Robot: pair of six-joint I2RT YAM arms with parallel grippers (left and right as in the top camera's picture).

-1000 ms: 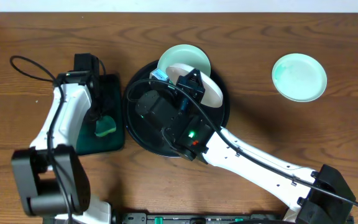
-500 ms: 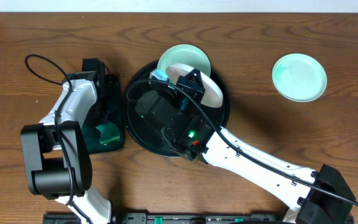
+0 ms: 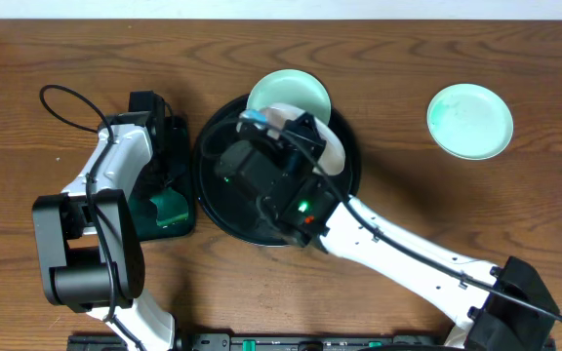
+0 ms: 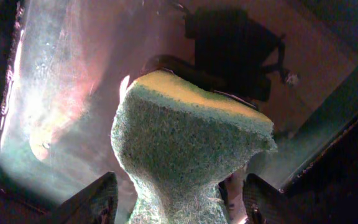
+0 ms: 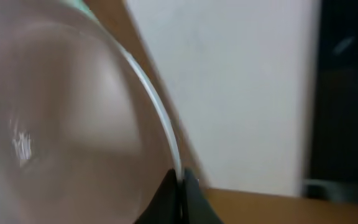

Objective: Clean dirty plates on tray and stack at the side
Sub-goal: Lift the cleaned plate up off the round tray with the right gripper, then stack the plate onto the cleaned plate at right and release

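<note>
My right tool (image 5: 182,186) is pinched together on the rim of a white plate (image 3: 330,144), tilted over the black tray (image 3: 206,195). A pale teal plate (image 3: 291,90) lies at the tray's far edge, and a third plate (image 3: 469,120) sits well apart on the bench (image 3: 515,224). My left tool (image 4: 179,202) stands apart around the green sponge (image 4: 191,137).

Left arm (image 3: 115,168): white links, black joints, looped black cable (image 3: 59,100).
Right arm (image 3: 408,258): white links, black wrist block; green and red lights (image 3: 301,208) are shown.
Left end effector (image 4: 179,200): dark fingers (image 4: 93,200) are seen.
</note>
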